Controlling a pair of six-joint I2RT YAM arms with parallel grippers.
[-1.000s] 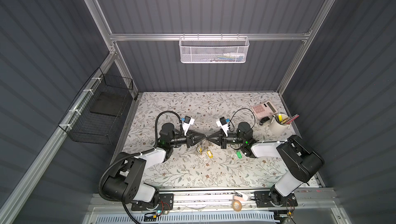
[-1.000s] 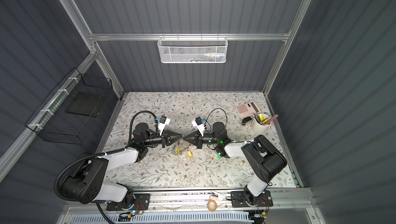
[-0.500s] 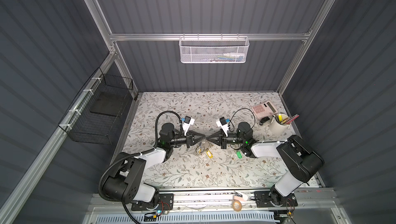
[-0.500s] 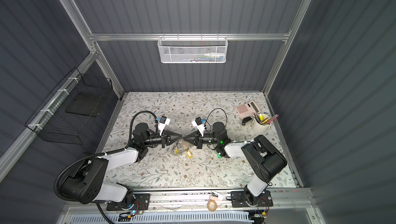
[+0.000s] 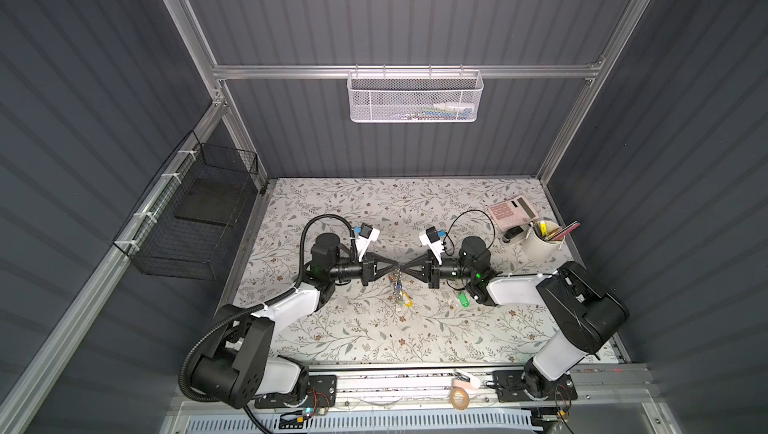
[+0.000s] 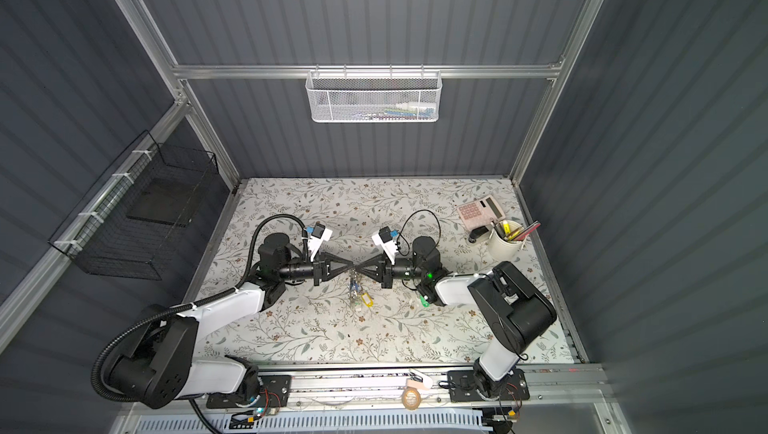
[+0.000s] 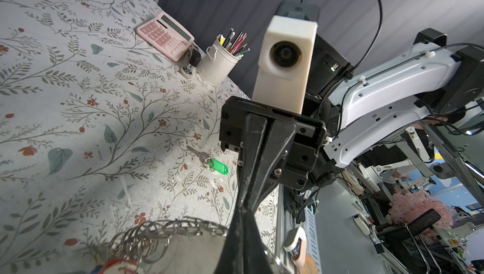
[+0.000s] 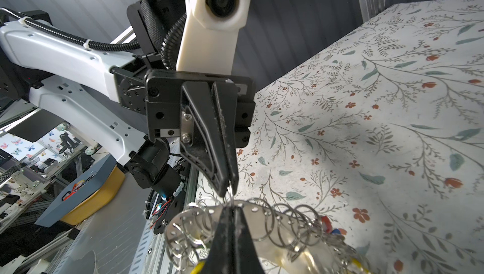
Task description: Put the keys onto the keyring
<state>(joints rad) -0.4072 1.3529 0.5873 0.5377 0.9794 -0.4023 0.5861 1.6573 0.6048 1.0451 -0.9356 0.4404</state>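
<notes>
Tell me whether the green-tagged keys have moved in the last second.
No. The keys lie just where they were, same gap to the white pen cup.

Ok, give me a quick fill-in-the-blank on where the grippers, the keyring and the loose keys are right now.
1. The left gripper and right gripper meet tip to tip, both ____ on the keyring.
2. The keys with the ____ tag lie on the table, held by neither gripper.
3. The calculator beside the pen cup is ____.

Missing words: shut; green; pink.
</notes>
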